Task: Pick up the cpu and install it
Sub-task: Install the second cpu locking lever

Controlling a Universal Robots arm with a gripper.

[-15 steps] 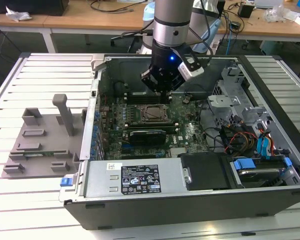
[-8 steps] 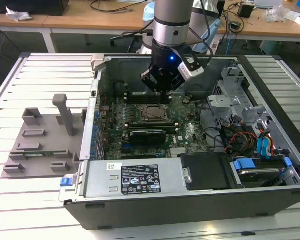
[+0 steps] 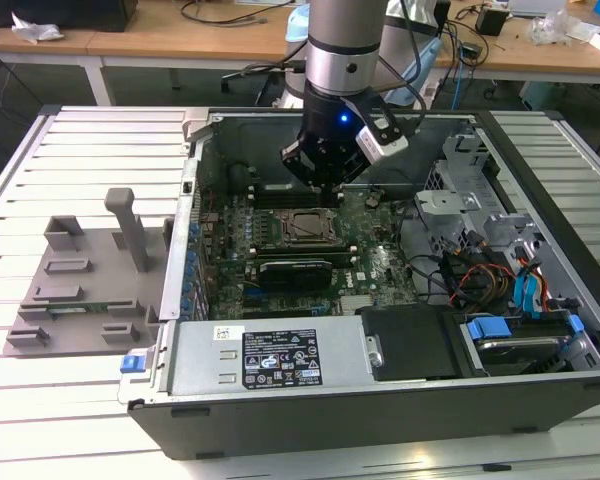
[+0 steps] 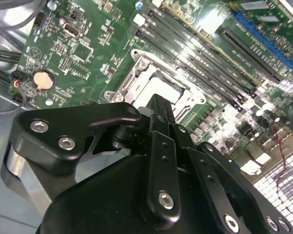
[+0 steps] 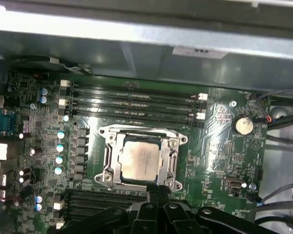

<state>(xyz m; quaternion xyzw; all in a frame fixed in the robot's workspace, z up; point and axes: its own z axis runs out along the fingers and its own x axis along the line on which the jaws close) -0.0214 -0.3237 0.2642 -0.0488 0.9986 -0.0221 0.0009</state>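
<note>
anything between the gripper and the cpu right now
Nothing visible does. The cpu lies uncovered in its socket frame on the motherboard, and the gripper hangs just above its edge.

No text, number or sign can be read in any view; only the places of print can be told.

Exterior view: a large black-and-white label (image 3: 280, 358) lies on the flat grey metal box (image 3: 200, 365) at the near edge of the open computer case (image 3: 540, 180), with a small white sticker (image 3: 228, 333) just beside it, toward the exterior view's left.

First wrist view: a white sticker (image 5: 198, 52) sits on the grey metal wall (image 5: 136, 39); faint print marks the top of the cpu (image 5: 141, 157); tiny white lettering dots the green circuit board (image 5: 219, 161).
</note>
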